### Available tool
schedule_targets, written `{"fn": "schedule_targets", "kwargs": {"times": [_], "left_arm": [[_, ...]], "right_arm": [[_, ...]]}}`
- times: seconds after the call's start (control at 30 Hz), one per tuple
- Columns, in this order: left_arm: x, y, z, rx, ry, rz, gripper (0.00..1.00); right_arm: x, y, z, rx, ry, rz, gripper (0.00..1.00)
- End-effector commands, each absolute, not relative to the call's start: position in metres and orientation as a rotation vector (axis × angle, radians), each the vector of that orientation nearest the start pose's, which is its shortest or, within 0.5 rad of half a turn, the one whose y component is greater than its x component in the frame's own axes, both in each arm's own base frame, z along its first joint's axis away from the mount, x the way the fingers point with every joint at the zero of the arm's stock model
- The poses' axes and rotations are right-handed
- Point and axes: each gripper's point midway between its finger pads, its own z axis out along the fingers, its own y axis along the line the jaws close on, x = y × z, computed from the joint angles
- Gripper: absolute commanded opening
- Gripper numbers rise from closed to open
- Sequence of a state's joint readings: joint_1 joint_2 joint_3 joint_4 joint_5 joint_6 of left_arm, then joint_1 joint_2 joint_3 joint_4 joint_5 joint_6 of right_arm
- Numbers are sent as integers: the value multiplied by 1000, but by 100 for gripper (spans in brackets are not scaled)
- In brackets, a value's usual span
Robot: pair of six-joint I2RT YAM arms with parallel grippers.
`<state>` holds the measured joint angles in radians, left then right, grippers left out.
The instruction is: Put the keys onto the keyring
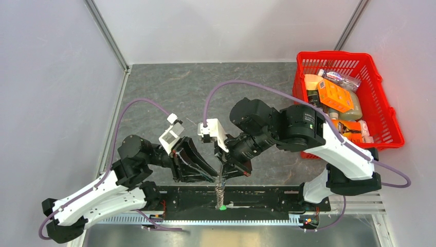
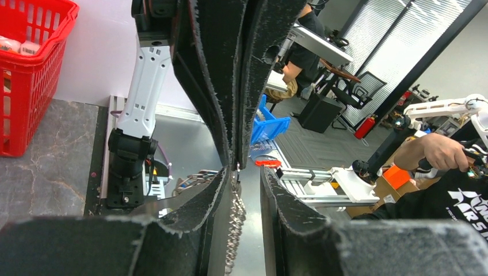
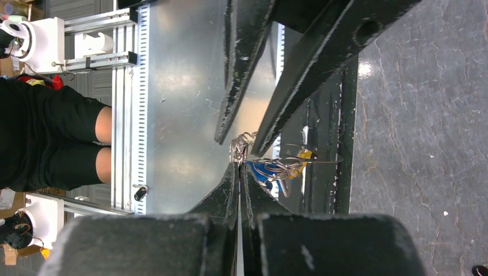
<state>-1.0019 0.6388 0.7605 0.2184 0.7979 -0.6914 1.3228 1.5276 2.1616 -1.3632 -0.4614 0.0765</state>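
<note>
Left gripper, black and padded, jaws part-way apart, straddling a twisted silver chain without clamping it; right gripper, jaws pinched shut on the silver metal keyring, held in mid-air between the arms, bright green plastic tag dangling below. Small silver keys, blue and yellow caps, bunched just beside the loop, threaded or not cannot be told; step judged as threading, next move likely needing the left jaws to close on one key and steer it onto the loop. Red plastic mesh basket, far right of the grey table: orange packets, clear bottles, no keys visible.
</note>
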Motion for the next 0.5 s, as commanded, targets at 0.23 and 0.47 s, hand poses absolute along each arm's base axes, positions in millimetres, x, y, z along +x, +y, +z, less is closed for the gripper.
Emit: {"fn": "schedule_targets", "kwargs": {"times": [0.23,0.47], "left_arm": [[-9,-261,394,1073,1228,-1870,30],[-7,-264,386,1084,1262,-1859,16]], "right_arm": [[10,337,395,-1666,1847,1211,0],[13,340,399,-1657,1831,1226,0]]}}
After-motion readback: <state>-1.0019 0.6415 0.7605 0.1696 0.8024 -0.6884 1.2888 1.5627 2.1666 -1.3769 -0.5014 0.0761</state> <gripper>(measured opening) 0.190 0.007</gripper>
